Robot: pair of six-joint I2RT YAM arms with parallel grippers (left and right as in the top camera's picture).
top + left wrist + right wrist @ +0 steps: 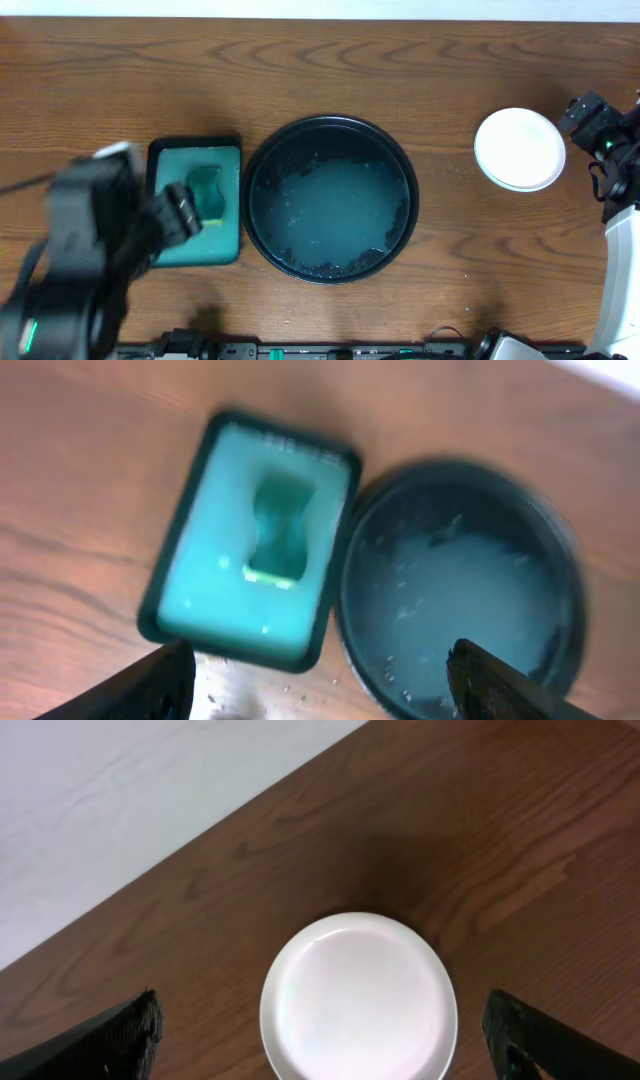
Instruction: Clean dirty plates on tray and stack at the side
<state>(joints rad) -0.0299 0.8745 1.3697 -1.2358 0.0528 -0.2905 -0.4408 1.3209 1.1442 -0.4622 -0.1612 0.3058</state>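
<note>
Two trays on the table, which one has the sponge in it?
The small rectangular teal tray, left of the round black tray. The sponge lies in it; the black one holds only cloudy, sudsy water.

Looks like a robotics lab or test bench. Bare wood-grain table with a left robot arm over its left end and a right robot arm at its right edge, a black rail with cabling along the near edge, a plain white surface beyond the far edge.
</note>
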